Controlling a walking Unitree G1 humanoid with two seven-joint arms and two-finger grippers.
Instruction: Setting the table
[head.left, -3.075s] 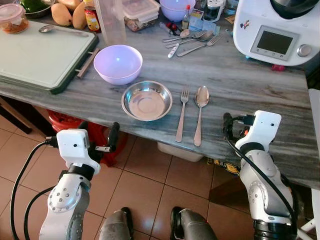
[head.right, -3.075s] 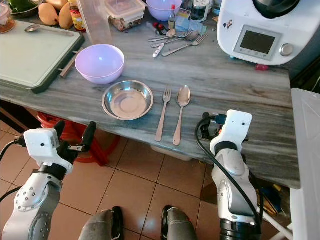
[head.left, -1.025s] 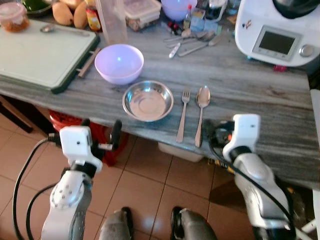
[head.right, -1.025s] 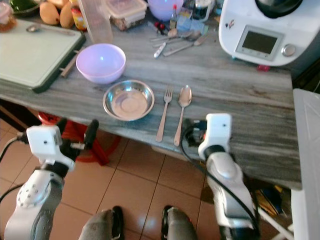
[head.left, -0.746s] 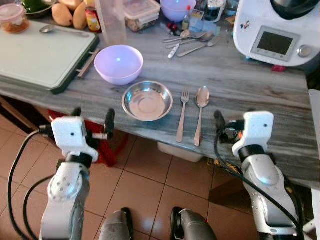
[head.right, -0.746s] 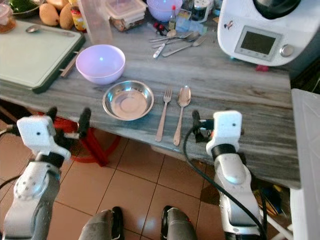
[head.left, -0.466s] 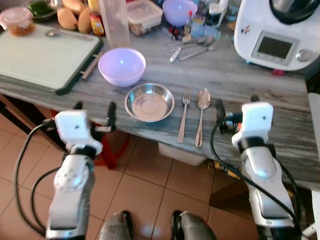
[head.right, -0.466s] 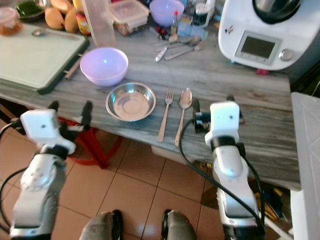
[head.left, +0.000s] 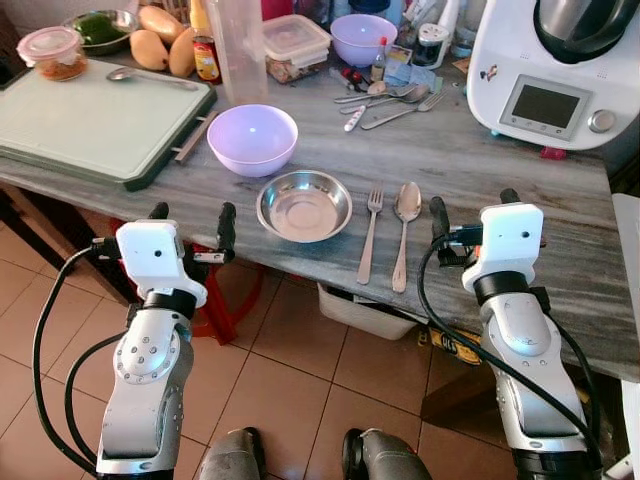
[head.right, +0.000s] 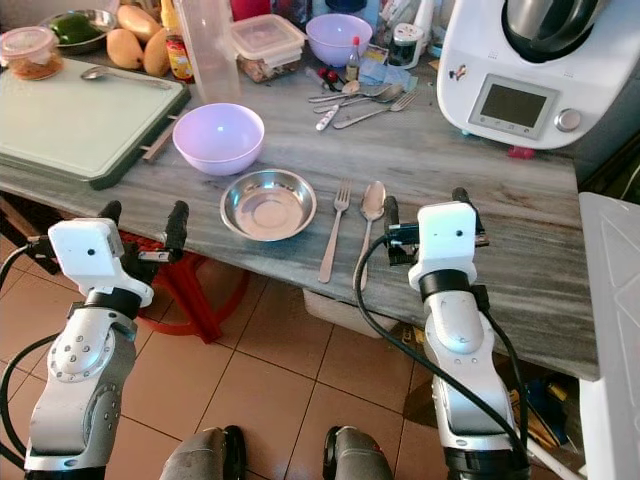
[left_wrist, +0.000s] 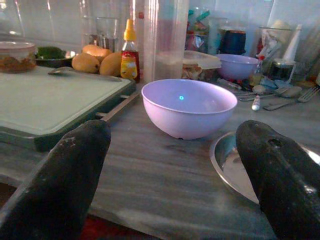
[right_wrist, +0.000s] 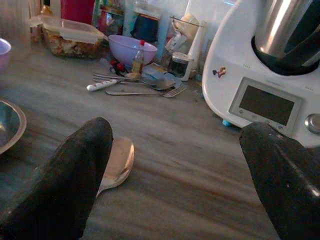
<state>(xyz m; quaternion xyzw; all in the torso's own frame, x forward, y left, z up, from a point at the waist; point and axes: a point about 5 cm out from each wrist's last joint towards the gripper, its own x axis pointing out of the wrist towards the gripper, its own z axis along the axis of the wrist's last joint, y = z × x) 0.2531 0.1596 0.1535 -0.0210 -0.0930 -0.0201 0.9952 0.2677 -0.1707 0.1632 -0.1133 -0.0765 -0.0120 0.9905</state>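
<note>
Steel bowl (head.left: 304, 205), fork (head.left: 368, 235), spoon (head.left: 403, 232) nr counter edge, both grippers (head.left: 190, 222) (head.left: 470, 210) wide, empty.

A home kitchen: a grey stone table (head.left: 470, 165) carries a cutting board (head.left: 80, 120), bowls, loose cutlery (head.left: 385, 92), a white cooking machine (head.left: 555, 70) at far right, mangoes (head.left: 165, 45) and sauce bottles, over terracotta floor tiles (head.left: 300, 370).

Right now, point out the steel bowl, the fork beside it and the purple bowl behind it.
steel bowl (head.left: 304, 206), left eye view, on its flat inner bottom.
fork (head.left: 367, 240), left eye view, on the middle of its handle.
purple bowl (head.left: 252, 134), left eye view, on its inside.
</note>
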